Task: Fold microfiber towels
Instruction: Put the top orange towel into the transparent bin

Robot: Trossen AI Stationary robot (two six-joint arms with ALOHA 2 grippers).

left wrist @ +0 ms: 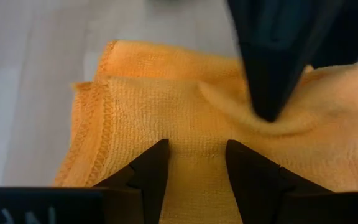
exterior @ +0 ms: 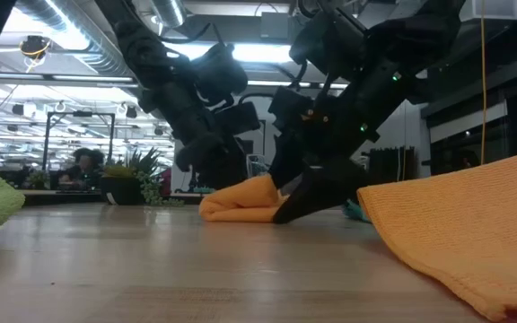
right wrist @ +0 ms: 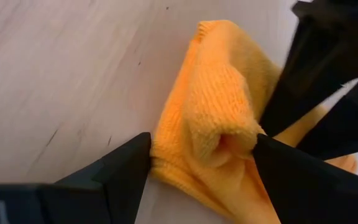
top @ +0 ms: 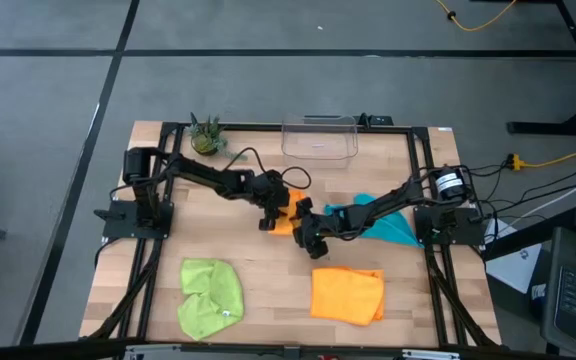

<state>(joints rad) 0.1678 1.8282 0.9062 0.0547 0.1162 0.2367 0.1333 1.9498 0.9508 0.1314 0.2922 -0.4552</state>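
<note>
The wooden surface (top: 268, 270) fills the middle of the high view, framed by dark rails. Both arms reach in from the left and right edges and meet just above the frame's centre.

Four towels are seen on it. A lime green towel (top: 211, 296) lies crumpled at the lower left, and an orange towel (top: 347, 295) lies roughly folded at the lower centre-right; both appear to have been set near the front edge to keep the middle free for work. A teal towel (top: 386, 224) is spread at the right, partly under the right arm, and is judged to be waiting its turn. The second orange towel (top: 285, 218), bunched at the centre between the two arms, is the one being handled.

A clear plastic bin (top: 319, 137) stands at the upper centre, and a small potted plant (top: 206, 136) at the upper left, both well apart from the work.

The left tool (left wrist: 196, 163) is set part-way open, its fingers (left wrist: 153, 169) resting on the cloth beside the stitched hem, probably to pin it flat. The right tool (right wrist: 201, 163) is spread wide, with a rolled fold of the same orange towel lying between its fingers (right wrist: 126, 163) and touching both; whether the fold is truly gripped cannot be told. One fold is judged to be in progress.
</note>
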